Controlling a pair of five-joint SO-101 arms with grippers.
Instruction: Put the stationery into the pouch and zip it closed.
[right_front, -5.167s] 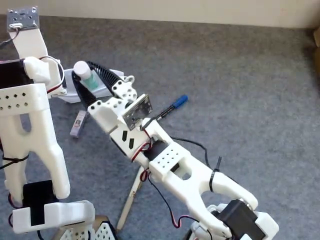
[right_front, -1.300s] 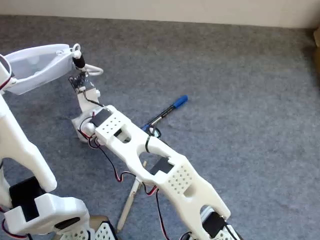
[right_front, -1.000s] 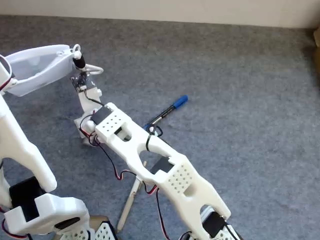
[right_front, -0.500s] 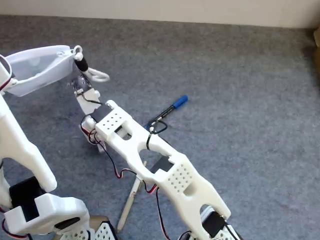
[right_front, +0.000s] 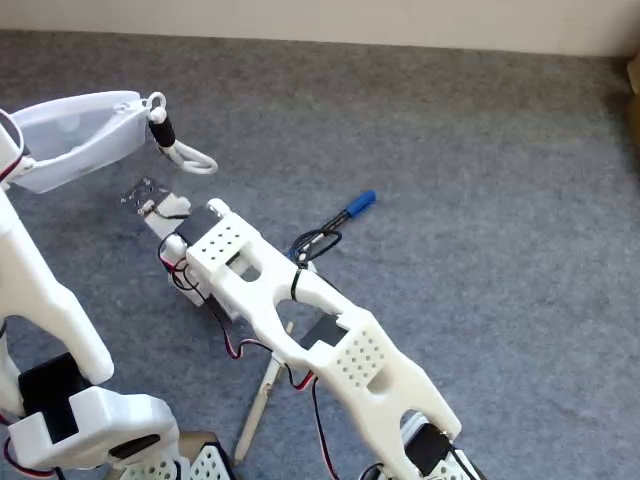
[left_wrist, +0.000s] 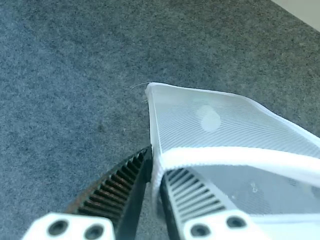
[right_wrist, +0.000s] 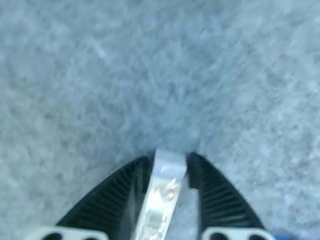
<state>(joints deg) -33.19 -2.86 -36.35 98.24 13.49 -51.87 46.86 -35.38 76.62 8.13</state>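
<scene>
The white mesh pouch (right_front: 70, 135) hangs in the air at the far left, its zipper pull with a white loop (right_front: 178, 150) dangling off its right end. My left gripper (left_wrist: 155, 167) is shut on the pouch's rim, with the mesh wall (left_wrist: 225, 125) spreading beyond it. My right gripper (right_front: 143, 196) sits well below and in front of the pouch's zipper end, apart from it. It is partly open around a small clear-wrapped stationery piece (right_wrist: 166, 182) that sticks out between the fingers. A blue-capped pen (right_front: 342, 216) lies on the carpet beside the right arm.
A wooden pencil (right_front: 260, 395) lies on the grey carpet (right_front: 480, 200) near the arm bases, partly under the right arm. The right arm's white links (right_front: 300, 310) cross the middle of the scene. Open carpet stretches to the right and back.
The right gripper has come down from the pouch's zipper end to the carpet. The zipper loop has swung out. The pouch stays held up.
</scene>
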